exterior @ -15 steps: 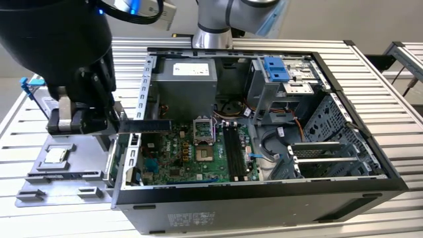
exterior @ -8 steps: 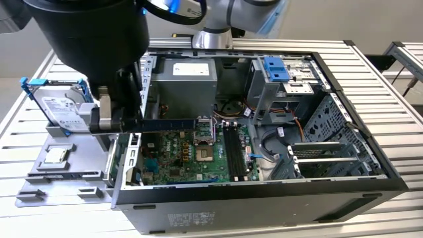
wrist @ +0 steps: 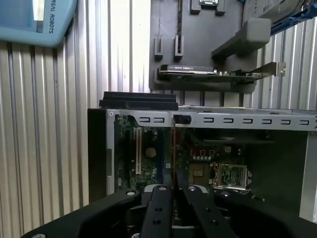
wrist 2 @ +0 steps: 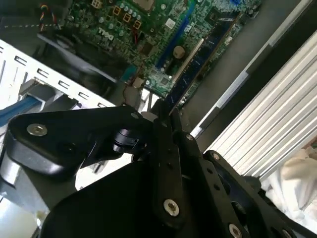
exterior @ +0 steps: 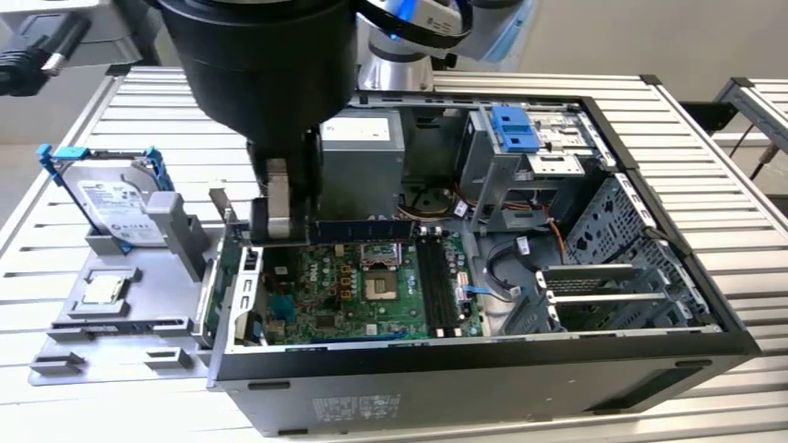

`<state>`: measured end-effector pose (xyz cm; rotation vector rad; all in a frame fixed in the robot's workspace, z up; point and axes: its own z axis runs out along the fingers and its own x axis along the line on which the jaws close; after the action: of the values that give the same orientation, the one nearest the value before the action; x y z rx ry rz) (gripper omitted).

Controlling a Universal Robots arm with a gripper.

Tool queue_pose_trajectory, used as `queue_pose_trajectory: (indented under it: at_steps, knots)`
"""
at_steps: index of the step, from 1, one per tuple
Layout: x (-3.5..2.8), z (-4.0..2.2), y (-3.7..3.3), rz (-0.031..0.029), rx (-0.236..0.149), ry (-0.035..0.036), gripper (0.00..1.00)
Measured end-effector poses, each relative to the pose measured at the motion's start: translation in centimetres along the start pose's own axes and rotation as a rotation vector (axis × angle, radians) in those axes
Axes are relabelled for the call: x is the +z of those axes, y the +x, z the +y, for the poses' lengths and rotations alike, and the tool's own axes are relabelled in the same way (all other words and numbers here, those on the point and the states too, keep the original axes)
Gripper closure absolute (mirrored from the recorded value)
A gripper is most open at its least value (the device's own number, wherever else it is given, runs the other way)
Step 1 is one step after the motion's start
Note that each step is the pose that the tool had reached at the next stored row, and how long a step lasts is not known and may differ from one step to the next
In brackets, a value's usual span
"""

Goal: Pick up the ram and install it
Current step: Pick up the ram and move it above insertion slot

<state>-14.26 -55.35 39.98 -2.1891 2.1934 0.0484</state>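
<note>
- The gripper (exterior: 290, 226) pinches the ram (exterior: 365, 226) near its middle, with its jaws pressed flat on the two faces of the stick
- The ram hangs in the air above the open computer case (exterior: 493, 378); it sits in no slot
- From the gripper the stick reaches toward the exterior view's right, so I judge that its long axis lies across the black memory slots (exterior: 434, 277), which run toward the camera; its right end is near the far end of these slots
- In the second wrist view the ram (wrist 2: 200, 57) shows part of its length, going away from the jaws over the green board
- In the first wrist view the ram (wrist: 173, 148) is a thin edge-on line, and the processor socket (wrist: 230, 176) lies beside it
</note>
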Motion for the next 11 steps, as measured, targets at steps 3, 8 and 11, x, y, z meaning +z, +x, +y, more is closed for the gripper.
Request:
queue_pose_trajectory:
  at_steps: [3, 8, 11]
  knots:
    - [0.01, -1.38, 0.00, -0.0001, 0.000, 0.0000, 1.00]
    - [0.03, -3.65, -0.01, 0.0000, 0.000, -0.0001, 1.00]
    - [0.04, -5.01, -0.01, 0.0000, 0.000, 0.0000, 1.00]
